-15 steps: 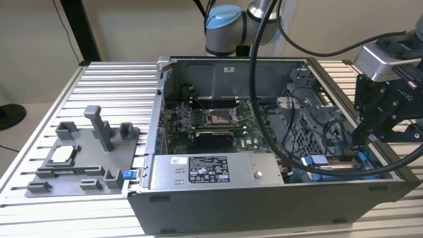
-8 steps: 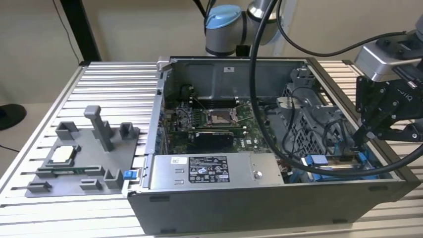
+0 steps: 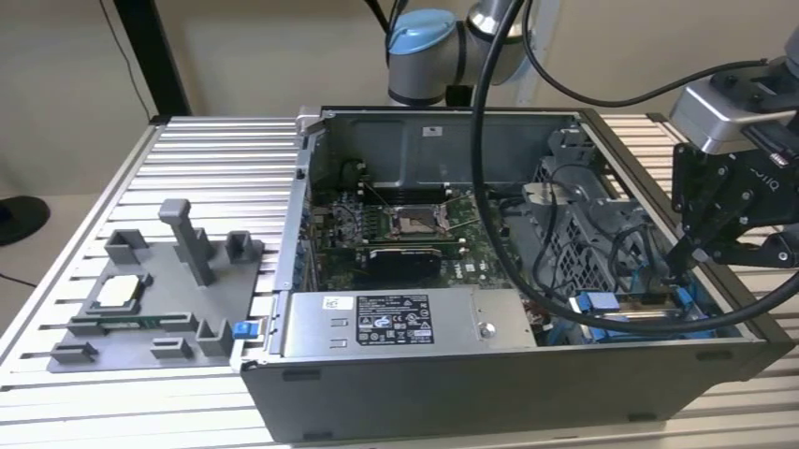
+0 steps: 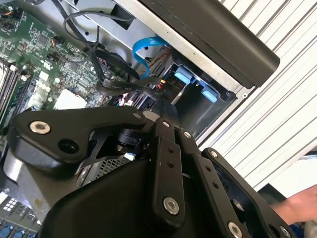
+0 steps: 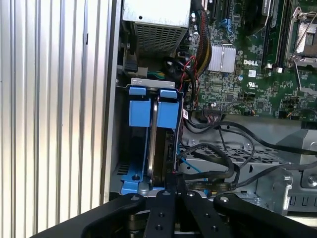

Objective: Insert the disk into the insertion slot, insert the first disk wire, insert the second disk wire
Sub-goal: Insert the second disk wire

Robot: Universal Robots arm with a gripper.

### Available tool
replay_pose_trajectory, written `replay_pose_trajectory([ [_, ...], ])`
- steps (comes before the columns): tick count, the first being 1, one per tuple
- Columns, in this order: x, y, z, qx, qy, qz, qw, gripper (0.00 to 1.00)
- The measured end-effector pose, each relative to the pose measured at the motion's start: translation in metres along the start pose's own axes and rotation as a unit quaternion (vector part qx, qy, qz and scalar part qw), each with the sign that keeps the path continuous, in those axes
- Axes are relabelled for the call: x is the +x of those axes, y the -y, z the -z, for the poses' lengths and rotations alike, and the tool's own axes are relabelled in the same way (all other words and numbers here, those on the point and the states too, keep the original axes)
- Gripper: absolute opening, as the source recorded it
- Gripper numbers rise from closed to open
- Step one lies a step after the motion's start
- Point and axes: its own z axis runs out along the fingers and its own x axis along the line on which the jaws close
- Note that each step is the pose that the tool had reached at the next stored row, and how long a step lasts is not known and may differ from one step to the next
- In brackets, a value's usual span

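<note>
Now my claw (image 5: 171, 174) hangs with its fingers pressed together, tips just at the edge of the disk (image 5: 159, 144); whether they pinch anything I cannot tell. The disk stands on edge inside the insertion slot (image 5: 148, 83), at the corner of the open computer case (image 3: 500, 393) beside the power supply box (image 3: 387, 323), blue carrier tabs toward that box. Black wires (image 5: 213, 158) loop over the grey cage (image 5: 247, 163) alongside.

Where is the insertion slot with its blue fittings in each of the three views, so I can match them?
Exterior view: insertion slot in the near corner of the computer case, at the exterior view's right.
Second wrist view: insertion slot against the computer case wall, by the light blue cable.
First wrist view: insertion slot between the computer case wall and the grey cage.
Shared landmark: the green motherboard.
</note>
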Motion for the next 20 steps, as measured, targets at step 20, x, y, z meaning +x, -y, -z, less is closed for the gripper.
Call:
replay_pose_trajectory([
  [20, 0.0017, -0.0265, 0.0008, 0.0002, 0.0000, 0.000, 1.0000, 0.00],
])
